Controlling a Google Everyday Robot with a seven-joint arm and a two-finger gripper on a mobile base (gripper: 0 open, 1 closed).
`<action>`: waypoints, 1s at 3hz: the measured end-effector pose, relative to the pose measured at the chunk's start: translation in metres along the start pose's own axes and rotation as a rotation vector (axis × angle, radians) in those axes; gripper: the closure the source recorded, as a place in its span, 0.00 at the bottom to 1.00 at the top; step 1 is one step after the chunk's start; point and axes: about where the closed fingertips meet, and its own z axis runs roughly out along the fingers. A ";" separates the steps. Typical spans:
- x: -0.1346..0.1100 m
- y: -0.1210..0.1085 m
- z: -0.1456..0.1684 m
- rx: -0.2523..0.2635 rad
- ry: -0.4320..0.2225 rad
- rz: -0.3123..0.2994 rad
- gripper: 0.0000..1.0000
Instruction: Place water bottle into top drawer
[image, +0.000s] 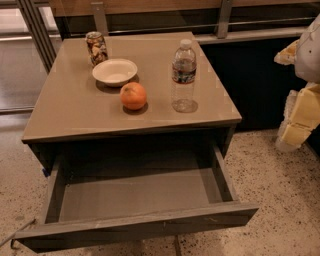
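Top drawer (135, 227) pulled out, nearest the camera, grey inside, nothing in it. Table (65, 110) above it. Orange (133, 95) near table centre. Water bottle (184, 75) upright on the table, right of the orange, apart from it, not in the drawer. White bowl (115, 72) just behind the orange. Patterned can (96, 48) upright behind the bowl, near the far left corner. What looks like the gripper (300, 117), pale yellow, hangs at the right frame edge, off the table, well apart from the bottle. It is spread open.
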 end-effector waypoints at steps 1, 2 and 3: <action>0.000 0.000 0.000 0.000 0.000 0.000 0.00; -0.019 -0.034 0.006 0.046 -0.068 -0.018 0.00; -0.037 -0.072 0.011 0.080 -0.144 -0.021 0.00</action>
